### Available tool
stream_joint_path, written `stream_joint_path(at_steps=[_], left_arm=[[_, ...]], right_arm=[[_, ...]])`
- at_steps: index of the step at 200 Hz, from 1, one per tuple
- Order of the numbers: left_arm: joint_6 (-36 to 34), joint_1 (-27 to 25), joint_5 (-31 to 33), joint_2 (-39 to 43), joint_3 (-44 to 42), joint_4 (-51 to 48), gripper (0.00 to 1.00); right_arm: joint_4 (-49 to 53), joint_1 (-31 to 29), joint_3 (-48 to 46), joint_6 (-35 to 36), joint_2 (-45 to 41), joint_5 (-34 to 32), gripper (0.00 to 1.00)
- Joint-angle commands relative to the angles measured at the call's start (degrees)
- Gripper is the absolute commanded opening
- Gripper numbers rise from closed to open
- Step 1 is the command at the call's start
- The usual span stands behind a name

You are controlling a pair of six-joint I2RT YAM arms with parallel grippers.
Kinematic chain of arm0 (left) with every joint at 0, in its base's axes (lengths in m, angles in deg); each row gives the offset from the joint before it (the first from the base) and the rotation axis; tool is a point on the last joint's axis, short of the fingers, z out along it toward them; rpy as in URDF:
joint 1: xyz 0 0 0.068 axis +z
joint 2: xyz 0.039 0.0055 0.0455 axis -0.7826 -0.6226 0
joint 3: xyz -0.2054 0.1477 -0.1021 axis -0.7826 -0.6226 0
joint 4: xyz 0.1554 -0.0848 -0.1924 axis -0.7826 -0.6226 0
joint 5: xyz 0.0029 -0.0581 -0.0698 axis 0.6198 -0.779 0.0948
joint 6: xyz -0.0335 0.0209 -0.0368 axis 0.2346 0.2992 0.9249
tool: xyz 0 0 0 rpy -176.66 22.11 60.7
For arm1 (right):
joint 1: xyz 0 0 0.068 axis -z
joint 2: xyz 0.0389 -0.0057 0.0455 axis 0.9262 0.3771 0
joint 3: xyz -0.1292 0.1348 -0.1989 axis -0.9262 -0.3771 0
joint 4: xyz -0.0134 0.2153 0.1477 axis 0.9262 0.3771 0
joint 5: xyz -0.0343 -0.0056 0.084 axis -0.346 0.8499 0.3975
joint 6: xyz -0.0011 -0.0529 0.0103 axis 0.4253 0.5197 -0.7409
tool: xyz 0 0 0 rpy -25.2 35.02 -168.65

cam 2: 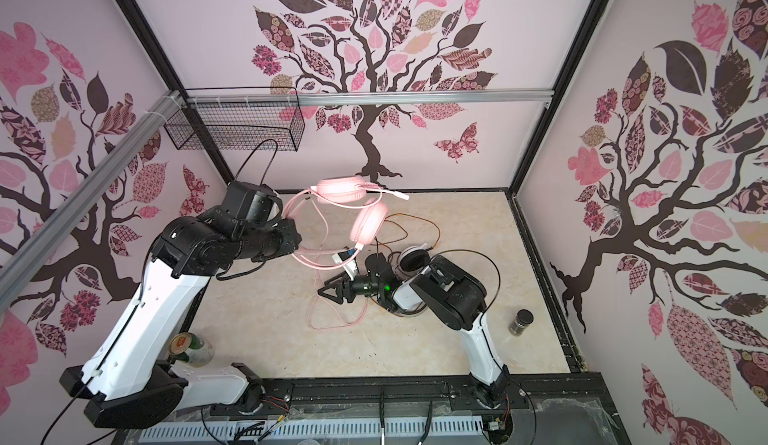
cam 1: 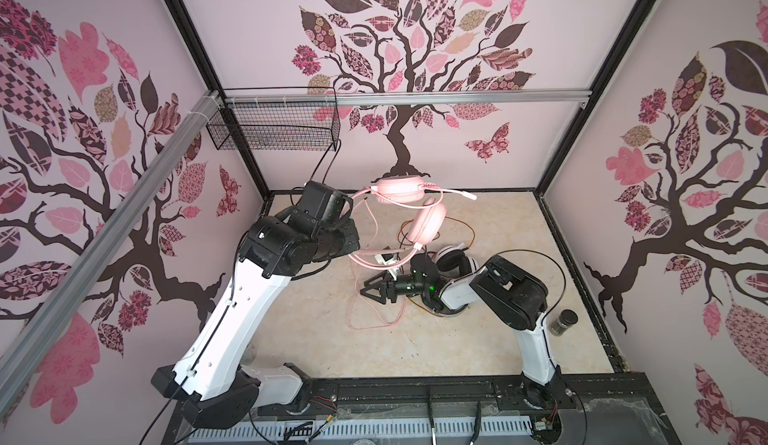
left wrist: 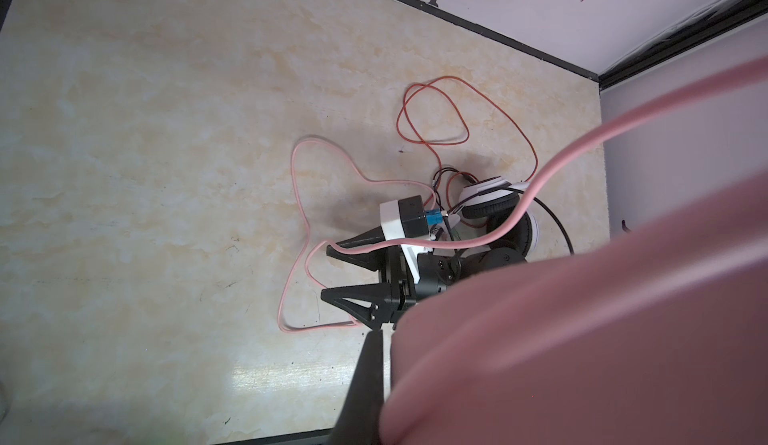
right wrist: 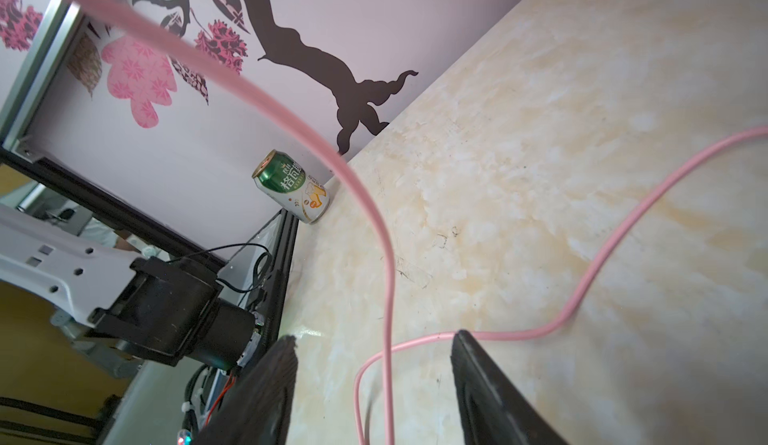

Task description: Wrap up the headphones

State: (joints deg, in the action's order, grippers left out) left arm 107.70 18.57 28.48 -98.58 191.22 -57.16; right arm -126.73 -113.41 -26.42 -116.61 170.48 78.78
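Observation:
The pink headphones (cam 1: 426,222) (cam 2: 368,225) hang in the air at the back middle. My left gripper (cam 1: 352,231) (cam 2: 293,235) is shut on their headband. In the left wrist view a pink blur (left wrist: 582,339) hides all but one of its fingers (left wrist: 365,380). Their pink cable (cam 1: 374,322) (left wrist: 299,198) drops to the table in loops. My right gripper (cam 1: 370,291) (cam 2: 328,291) (left wrist: 328,274) (right wrist: 374,337) stands open low over the table, with the pink cable (right wrist: 388,281) running between its fingers, untouched. The white-and-black headphones (cam 1: 453,258) (cam 2: 413,258) (left wrist: 490,198) lie behind the right arm, their orange-red cable (cam 1: 469,231) (left wrist: 436,110) looped toward the back.
A dark jar (cam 1: 563,321) (cam 2: 521,321) stands near the right wall. A green can (cam 2: 191,347) (right wrist: 291,185) sits by the left arm's base. A wire basket (cam 1: 274,127) hangs on the back left rail. Walls close in three sides.

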Motion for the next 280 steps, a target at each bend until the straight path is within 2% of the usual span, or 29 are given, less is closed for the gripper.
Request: stream_joint_path(at_steps=[1, 42, 78, 108, 149, 194, 221, 237, 266, 280], left_arm=[[0.1, 0.1, -1.4, 0.2, 2.8, 3.2, 0.00], [0.1, 0.1, -1.4, 0.2, 2.9, 3.3, 0.00], [0.2, 0.1, -1.1, 0.2, 3.2, 3.1, 0.00], [0.4, 0.2, -1.1, 0.3, 3.5, 2.9, 0.00], [0.8, 0.1, -1.4, 0.3, 3.8, 2.4, 0.00], [1.0, 0.2, 1.0, 0.4, 3.8, 1.9, 0.00], [0.2, 2.4, 3.0, 0.3, 4.1, 1.5, 0.00], [-2.4, 4.6, 6.1, 0.9, 3.6, 2.1, 0.00], [-5.4, 6.8, 13.4, 0.4, 4.3, 1.4, 0.00], [-6.1, 7.8, 16.4, -0.9, 5.1, 0.4, 0.00]], right_arm=[[-4.7, 0.1, 3.3, -5.2, 3.6, 1.4, 0.60], [-3.7, -1.2, 4.7, -6.0, 5.3, 1.9, 0.59], [-4.1, -1.6, 3.6, -6.5, 5.7, 2.9, 0.44], [-5.3, -1.9, 0.7, -6.7, 4.5, 3.4, 0.36], [-7.2, -2.2, -2.4, -7.2, 3.2, 3.3, 0.32], [-7.1, -2.2, -5.7, -6.5, 0.4, 3.2, 0.09], [-6.1, -2.2, -14.2, -4.4, -8.4, 1.1, 0.00], [2.3, -2.3, -19.3, -0.4, -17.4, -0.8, 0.00], [34.8, -4.6, -21.4, 15.2, -36.7, -10.4, 0.00], [45.7, -5.1, -21.4, 19.9, -44.1, -15.2, 0.00]])
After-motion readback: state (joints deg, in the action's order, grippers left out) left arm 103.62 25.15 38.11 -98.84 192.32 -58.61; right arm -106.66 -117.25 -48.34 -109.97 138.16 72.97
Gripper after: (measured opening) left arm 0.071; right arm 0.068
